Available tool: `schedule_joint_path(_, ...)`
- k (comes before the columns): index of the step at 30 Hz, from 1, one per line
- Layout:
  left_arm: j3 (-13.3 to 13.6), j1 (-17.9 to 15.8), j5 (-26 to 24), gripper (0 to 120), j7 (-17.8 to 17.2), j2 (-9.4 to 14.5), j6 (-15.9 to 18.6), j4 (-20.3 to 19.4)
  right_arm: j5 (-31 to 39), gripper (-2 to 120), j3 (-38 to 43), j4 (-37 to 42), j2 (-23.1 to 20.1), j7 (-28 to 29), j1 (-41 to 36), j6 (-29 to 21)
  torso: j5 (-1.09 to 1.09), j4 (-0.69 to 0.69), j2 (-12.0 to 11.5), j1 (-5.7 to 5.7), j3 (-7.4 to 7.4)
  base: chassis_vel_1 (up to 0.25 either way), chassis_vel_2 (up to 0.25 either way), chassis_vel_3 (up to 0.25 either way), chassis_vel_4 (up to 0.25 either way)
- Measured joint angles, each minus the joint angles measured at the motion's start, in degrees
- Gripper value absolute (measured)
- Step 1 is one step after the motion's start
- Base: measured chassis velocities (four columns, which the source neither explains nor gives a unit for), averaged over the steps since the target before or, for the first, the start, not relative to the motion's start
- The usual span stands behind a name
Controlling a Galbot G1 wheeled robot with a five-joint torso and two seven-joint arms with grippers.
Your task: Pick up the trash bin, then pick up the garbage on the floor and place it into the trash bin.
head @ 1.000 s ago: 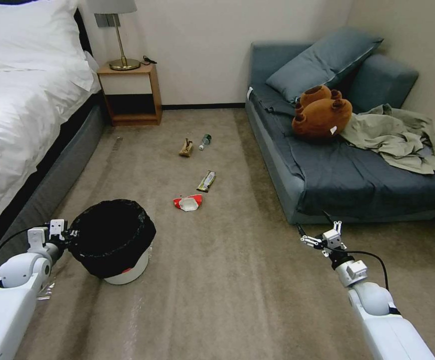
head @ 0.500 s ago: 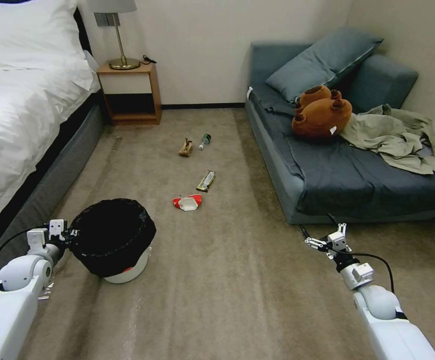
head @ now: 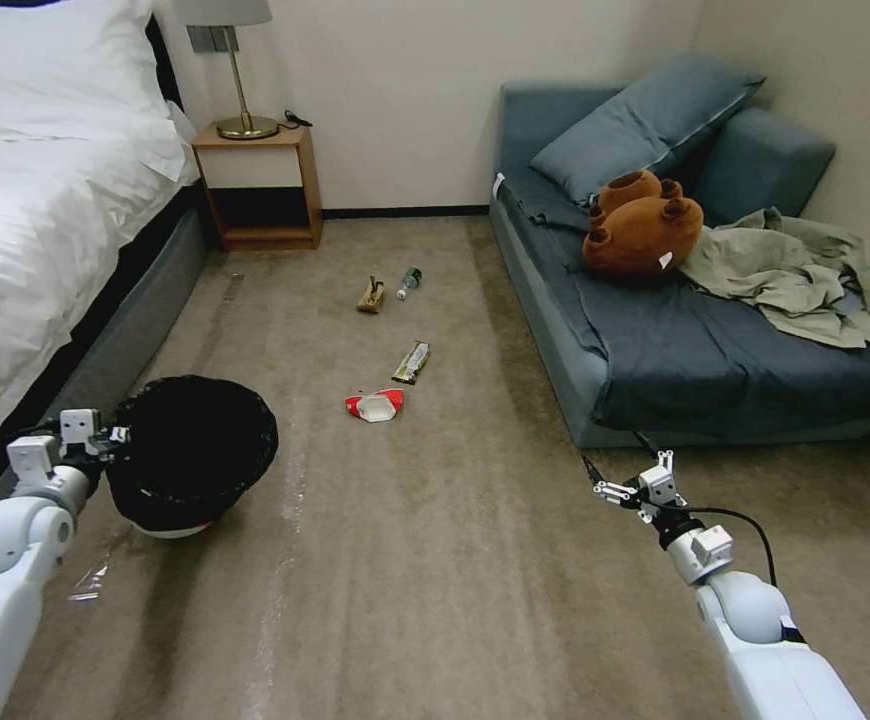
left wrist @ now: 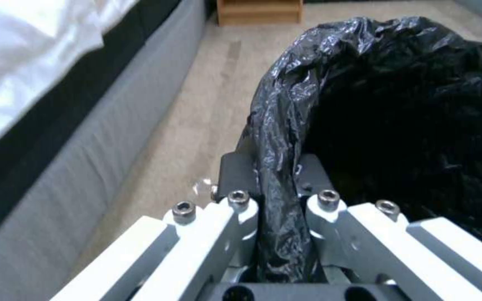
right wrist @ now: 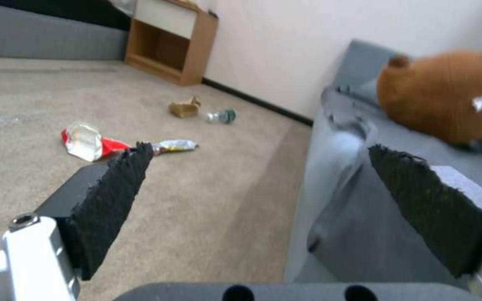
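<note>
Round white plastic trash bin (head: 170, 527), black-bagged: left wrist view shows left end effector (left wrist: 277, 184) clamped on its rim. Right end effector (head: 615, 482), 4 o'clock, fingers apart. No legible writing.

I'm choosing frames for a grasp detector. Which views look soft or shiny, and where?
Head view: evenly lit and sharp, with the litter such as the red-and-white wrapper distinct. Left wrist view: the trash bin liner shows glare streaks where the left hand pinches it; the bed is soft. Right wrist view: the right hand pads are crisp, the plush bear blurred.
</note>
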Motion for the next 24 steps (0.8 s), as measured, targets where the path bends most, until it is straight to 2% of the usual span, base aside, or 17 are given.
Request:
schedule_joint_path(6,-2.69,2.72,-1.17,5,-0.02,1.06,0.05,-2.51,-2.16,100,0.06,-1.42,0.62,-0.77,0.77,5.60,-0.01,0.02,0.00,0.00,0.00,0.000,0.000,0.000,0.000)
schedule_joint_path(9,-3.96,3.97,-1.96,5,-0.01,1.68,0.17,-3.52,-2.89,100,-0.03,-1.83,0.98,-0.93,0.83,6.72,0.00,0.01,0.00,0.00,0.00,0.000,0.000,0.000,0.000)
schedule_joint_path(17,-6.08,6.04,-3.36,5,-0.06,2.42,0.53,-4.63,-4.79,100,0.01,-3.92,1.62,2.68,1.00,7.64,0.00,0.01,0.00,0.00,0.00,0.000,0.000,0.000,0.000)
schedule_joint_path(24,-8.03,8.58,-4.28,5,-0.84,1.72,0.93,-6.48,-3.13,100,1.58,-12.35,2.95,6.42,2.58,7.80,0.00,0.00,0.00,0.00,0.00,0.000,0.000,0.000,0.000)
